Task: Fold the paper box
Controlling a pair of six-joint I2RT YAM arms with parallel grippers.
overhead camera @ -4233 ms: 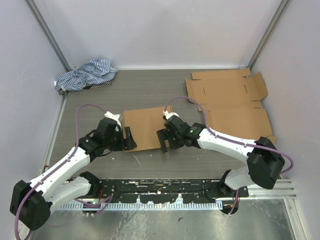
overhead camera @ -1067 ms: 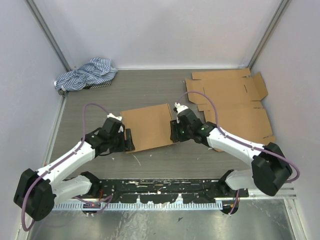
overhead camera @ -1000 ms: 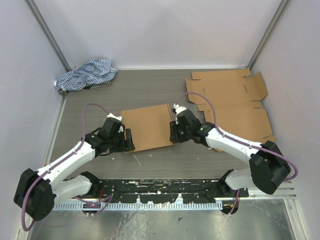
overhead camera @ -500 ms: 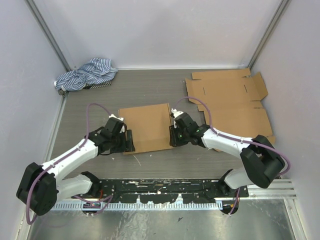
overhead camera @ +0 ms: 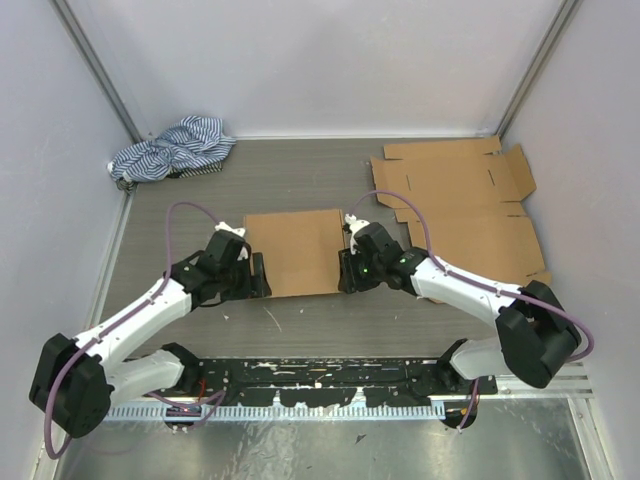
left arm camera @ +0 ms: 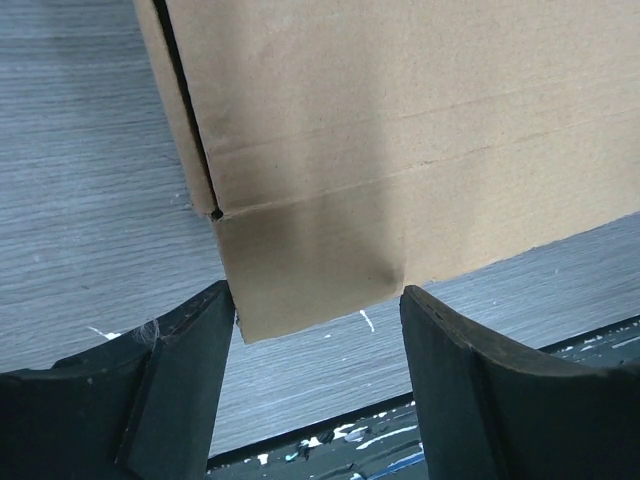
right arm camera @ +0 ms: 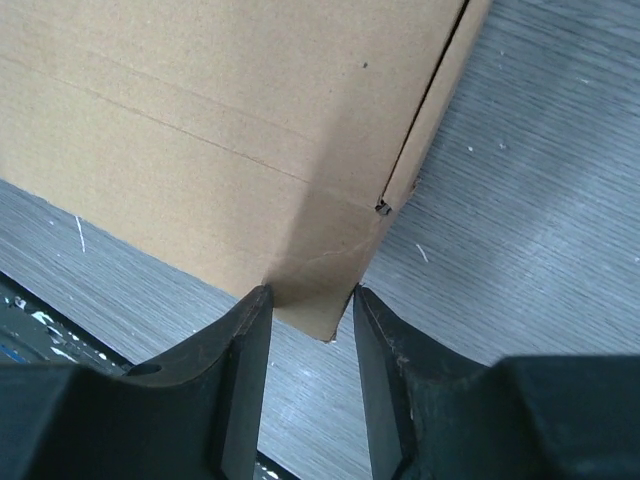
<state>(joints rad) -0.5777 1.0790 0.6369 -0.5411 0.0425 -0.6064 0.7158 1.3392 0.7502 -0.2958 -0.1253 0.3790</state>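
Note:
The paper box is a shallow brown cardboard box, already folded up with its lid over it, lying mid-table. My left gripper is at its near left corner, my right gripper at its near right corner. In the left wrist view the box corner sits between the wide-apart jaws of the left gripper, which stands open. In the right wrist view the right gripper has both fingers against the box's corner flap. The flap is creased and bent between them.
A striped cloth lies bunched in the far left corner. Flattened cardboard sheets cover the far right of the table. A black rail with white marks runs along the near edge. Walls close in on three sides.
The box has turned slightly and now lies squarer to the near edge. My right gripper slid to the near right corner and pinched it. The left gripper has hardly moved.

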